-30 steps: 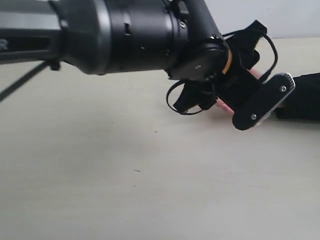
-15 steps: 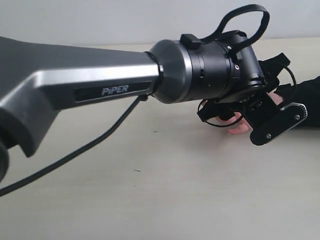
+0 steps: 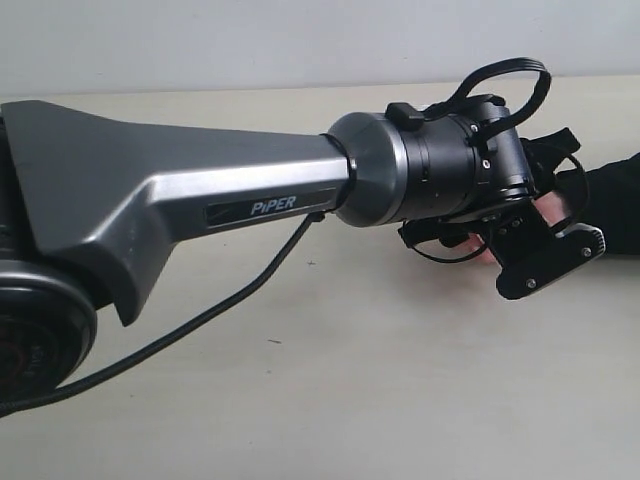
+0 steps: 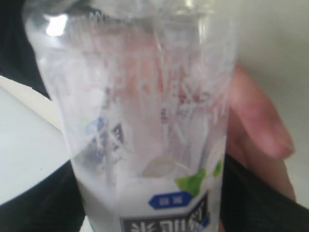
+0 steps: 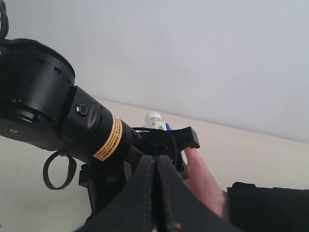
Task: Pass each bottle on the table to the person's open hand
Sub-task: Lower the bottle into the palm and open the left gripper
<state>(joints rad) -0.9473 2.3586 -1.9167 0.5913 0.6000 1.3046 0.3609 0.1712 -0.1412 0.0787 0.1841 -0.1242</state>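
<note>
Exterior view: the left hand (image 3: 525, 245) is hovering over the pale bench (image 3: 330, 400), just above the person's open hand (image 3: 478, 252). Left wrist view: it is pinching a clear bottle (image 4: 145, 125) in front of the person's fingers (image 4: 256, 121). Right wrist view: the right hand (image 5: 157, 193) is hanging pressed together, empty.

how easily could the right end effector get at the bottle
Probably not easily: the left end effector sits between it and the bottle, leaving only the cap showing, and the right end effector is shut.

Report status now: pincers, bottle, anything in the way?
Left pincer gripping bottle at person's open hand. Right pincer shut, empty. Nothing seen in the way.
</note>
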